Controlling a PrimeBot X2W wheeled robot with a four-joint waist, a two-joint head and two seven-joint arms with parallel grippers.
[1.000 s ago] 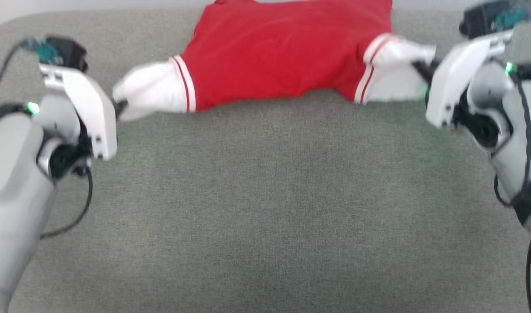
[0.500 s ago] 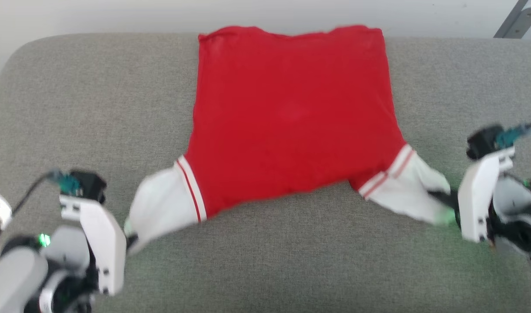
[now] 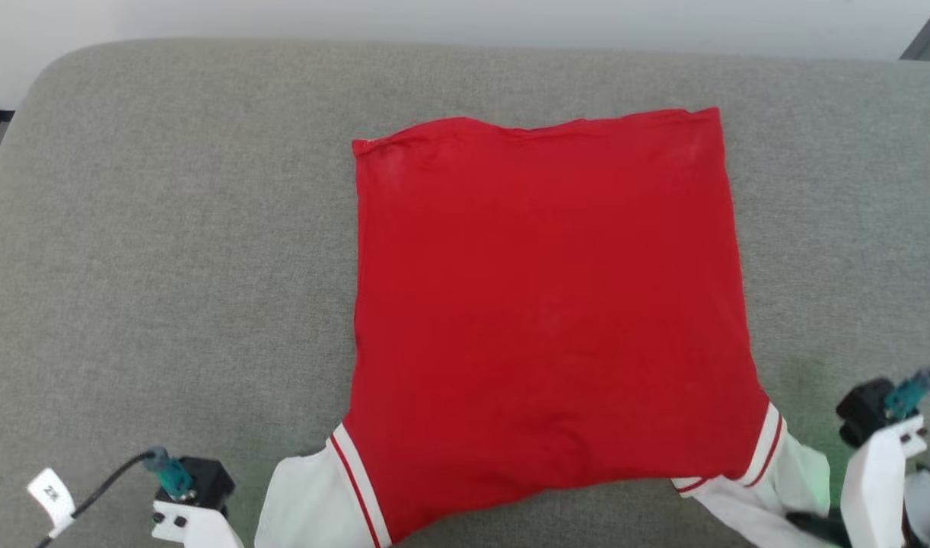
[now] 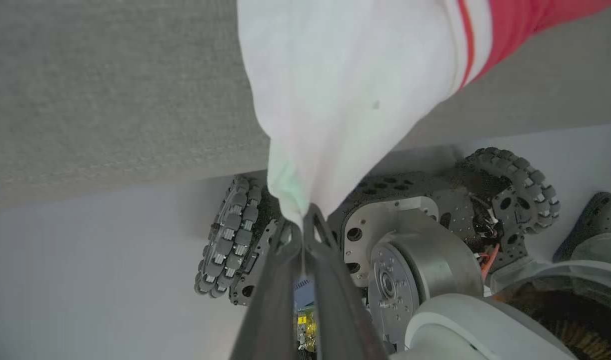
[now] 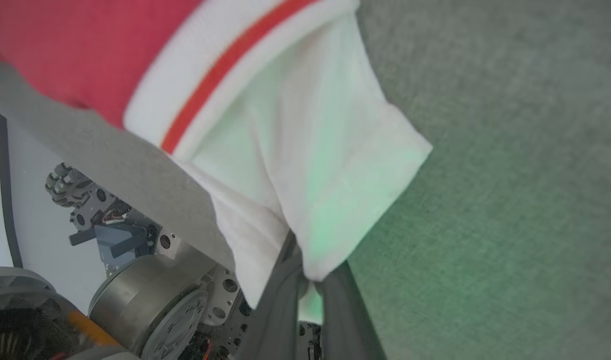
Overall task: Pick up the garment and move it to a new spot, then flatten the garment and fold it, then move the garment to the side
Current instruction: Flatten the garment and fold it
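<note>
You've one garment (image 3: 545,304) on the grey cushion (image 3: 168,266) — left gripper (image 4: 305,220) and right gripper (image 5: 305,270) each clamped on one near-edge sleeve (image 5: 310,150).

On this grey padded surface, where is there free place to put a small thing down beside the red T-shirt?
Bare grey padded surface lies left of the red T-shirt with white sleeves, a narrower strip right of it, a band behind its far edge. Crowded: the near edge, where shut jaws pinch both sleeves.
</note>
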